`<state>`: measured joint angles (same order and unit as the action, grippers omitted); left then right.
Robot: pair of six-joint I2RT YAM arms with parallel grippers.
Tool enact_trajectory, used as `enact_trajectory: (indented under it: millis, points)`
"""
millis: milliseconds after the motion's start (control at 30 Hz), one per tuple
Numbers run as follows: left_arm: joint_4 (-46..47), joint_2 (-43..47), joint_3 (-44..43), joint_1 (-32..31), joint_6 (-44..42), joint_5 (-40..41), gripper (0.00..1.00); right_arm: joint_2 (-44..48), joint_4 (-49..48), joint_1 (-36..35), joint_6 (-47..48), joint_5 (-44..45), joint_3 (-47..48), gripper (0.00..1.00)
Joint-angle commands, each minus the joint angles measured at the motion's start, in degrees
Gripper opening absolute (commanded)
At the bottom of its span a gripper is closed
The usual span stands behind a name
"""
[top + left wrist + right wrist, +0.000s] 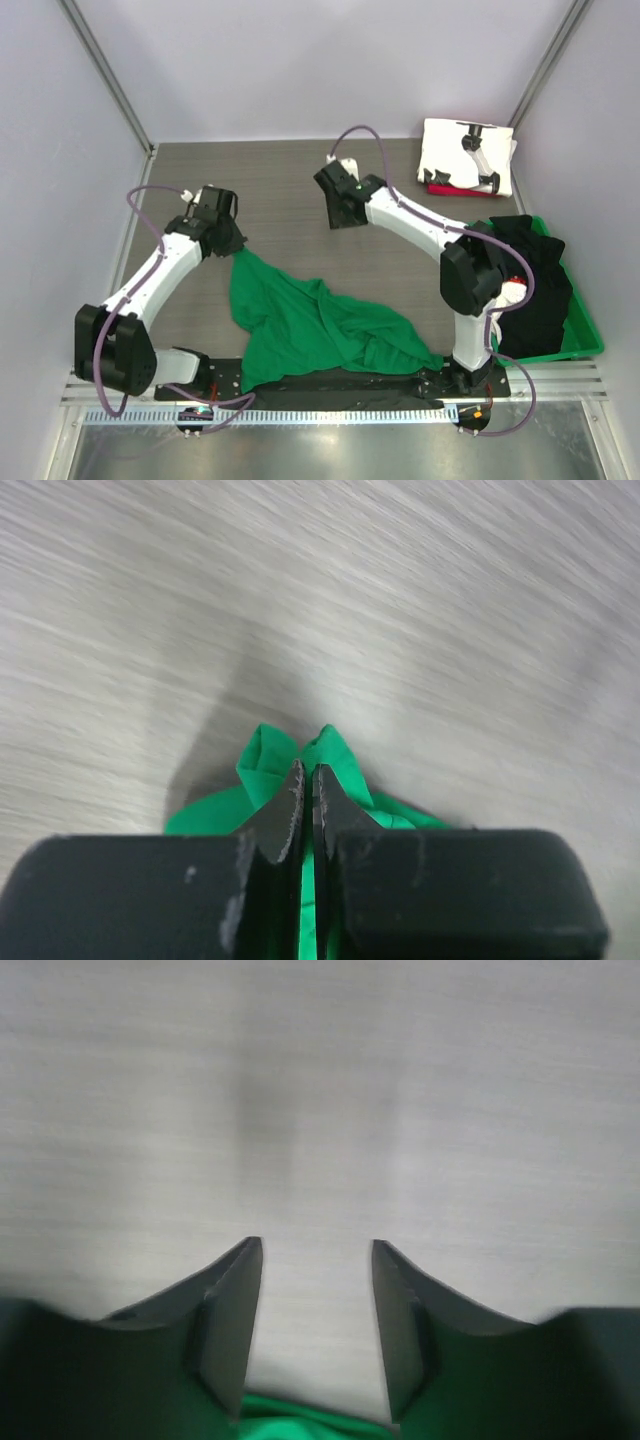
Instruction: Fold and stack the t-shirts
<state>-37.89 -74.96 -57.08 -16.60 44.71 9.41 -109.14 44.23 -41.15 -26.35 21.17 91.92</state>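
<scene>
Top external view: the green t-shirt (320, 325) lies crumpled at the near middle, folded tees (465, 155) stacked far right and black t-shirts (530, 285) waiting in the bin (592, 340), so I judge most work remains. My left gripper (230, 243) is clamped on its far-left corner; my right gripper (345, 212), jaws apart, hovers beyond its far edge.
</scene>
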Motion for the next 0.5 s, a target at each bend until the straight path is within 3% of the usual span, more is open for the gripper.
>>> enact_trajectory:
  millis: [0, 33, 100, 133, 167, 200, 267, 367, 467]
  points:
    - [-3.33, -4.65, -2.95, 4.55, -5.41, -1.49, 0.00, -2.13, 6.45, 1.24, 6.84, 1.25, 12.90, 0.55]
    - [-3.33, -5.63, -3.38, 6.65, -6.03, -2.72, 0.02, -1.60, 7.01, 1.16, 6.31, -0.50, 13.28, 0.67]
    - [-3.51, -7.04, -3.39, 8.07, -8.39, -5.00, 0.25, 2.95, 6.41, 0.20, 5.08, -3.40, 9.00, 0.75]
    - [-3.77, -7.04, -2.87, 8.51, -9.11, -6.23, 0.38, 4.88, 5.70, -0.59, 3.95, -4.81, 6.28, 0.75]
    - [-3.77, -6.61, -2.43, 8.43, -9.63, -6.42, 0.64, 7.51, 4.82, -1.56, 3.24, -7.26, 3.21, 0.76]
    - [-3.77, -5.91, -1.73, 8.43, -9.81, -6.42, 0.72, 12.07, 2.73, -3.14, 2.36, -7.54, -3.70, 0.76]
    - [-4.29, -3.19, -0.15, 8.43, -9.99, -6.60, 0.82, 16.84, 0.43, -9.28, -1.14, -7.55, -10.67, 0.74]
    - [-6.49, 1.12, 0.83, 8.51, -11.13, -6.34, 0.84, 22.74, -1.86, -17.20, -8.51, -6.67, -23.93, 0.66]
    - [-9.13, 5.94, 1.62, 8.51, -13.41, -4.94, 0.83, 25.55, -2.22, -24.30, -14.93, -5.09, -29.76, 0.54]
